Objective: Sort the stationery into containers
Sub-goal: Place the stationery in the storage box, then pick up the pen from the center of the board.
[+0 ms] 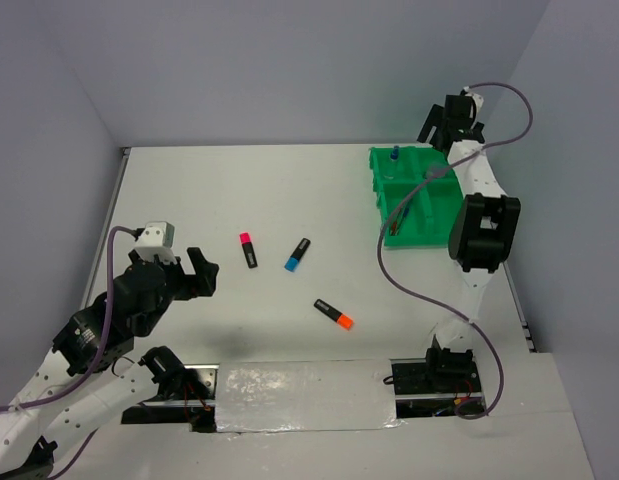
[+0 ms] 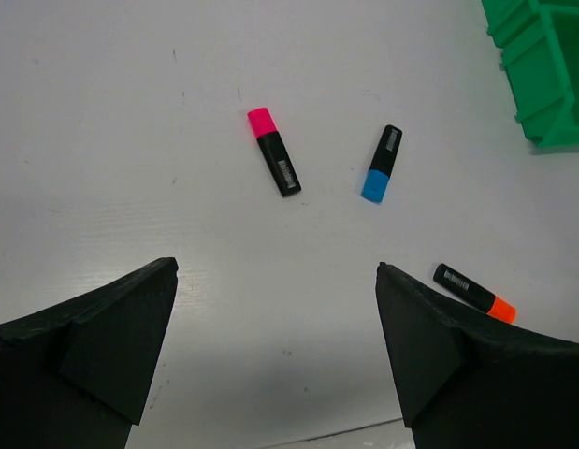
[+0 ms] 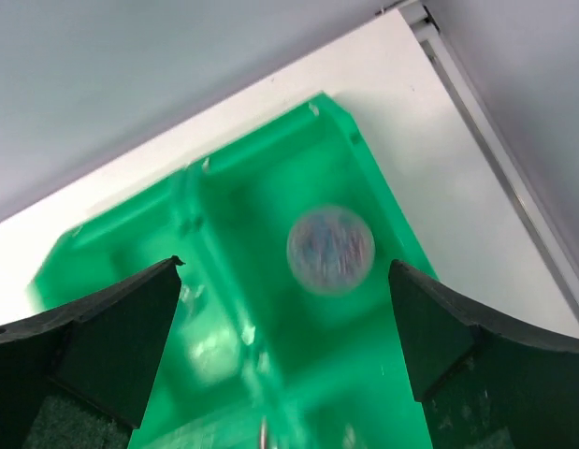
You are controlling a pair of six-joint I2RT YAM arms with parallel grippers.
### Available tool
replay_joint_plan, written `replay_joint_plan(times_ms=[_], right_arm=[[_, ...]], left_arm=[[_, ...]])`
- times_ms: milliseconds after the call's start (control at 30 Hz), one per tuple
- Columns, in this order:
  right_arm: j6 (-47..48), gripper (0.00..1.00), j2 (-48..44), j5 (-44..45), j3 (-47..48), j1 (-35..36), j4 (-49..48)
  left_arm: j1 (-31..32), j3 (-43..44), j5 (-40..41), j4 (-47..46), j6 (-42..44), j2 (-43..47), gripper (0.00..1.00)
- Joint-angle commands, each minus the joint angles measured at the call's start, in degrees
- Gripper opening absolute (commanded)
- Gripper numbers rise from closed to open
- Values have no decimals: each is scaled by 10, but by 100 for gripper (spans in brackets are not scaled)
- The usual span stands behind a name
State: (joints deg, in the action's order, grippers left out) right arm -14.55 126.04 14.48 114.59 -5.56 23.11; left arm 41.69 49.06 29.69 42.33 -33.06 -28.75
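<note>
Three black highlighters lie loose on the white table: pink-ended (image 1: pixel 248 250) (image 2: pixel 274 152), blue-ended (image 1: pixel 297 255) (image 2: pixel 382 165) and orange-ended (image 1: pixel 333 313) (image 2: pixel 474 292). My left gripper (image 1: pixel 207 272) (image 2: pixel 278 265) hovers open and empty to their left. The green tray (image 1: pixel 414 241) (image 3: pixel 261 187) (image 2: pixel 542 65) sits at the far right. A blue-capped bottle (image 1: pixel 396 155) stands in its far-left compartment and a thin pen (image 1: pixel 393 226) lies in the near-left one. High over the tray's far end, my right gripper (image 1: pixel 444 135) (image 3: pixel 285 262) is open. Below it a round greyish tub (image 3: pixel 330 250) shows blurred in a compartment.
Grey walls close in the table on the left, back and right. A metal rail (image 3: pixel 499 159) runs along the table's right edge beside the tray. The right arm's purple cable (image 1: pixel 409 205) hangs across the tray. A foil-covered strip (image 1: pixel 304 395) lies between the arm bases.
</note>
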Motion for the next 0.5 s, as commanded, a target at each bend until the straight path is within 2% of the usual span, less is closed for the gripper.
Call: replay_joint_plan(times_ms=[0,100,167,200,233,367,467], right_arm=[[-29,100,-151,-22,-54,16,5],[-5,100,-254,-114,-169,53,41],[38,100,-306,-130,-231,163,64],[82,100,-351,-139,-300,205,70],[96,100,-369,-145,-328,282,76],[125,100,-446,-192,-492,417,70],[109,100,-452,-191,-550,489,100]], left_arm=[[0,1,3,-22,8,-3,99],[-3,2,18,-15,2,-3,99],[-6,3,26,-10,-3,-3,99],[-6,3,32,-8,-8,-3,99],[-7,3,33,-7,-9,-2,99],[-8,2,27,-11,-6,7,99],[-8,2,28,-10,-8,11,99]])
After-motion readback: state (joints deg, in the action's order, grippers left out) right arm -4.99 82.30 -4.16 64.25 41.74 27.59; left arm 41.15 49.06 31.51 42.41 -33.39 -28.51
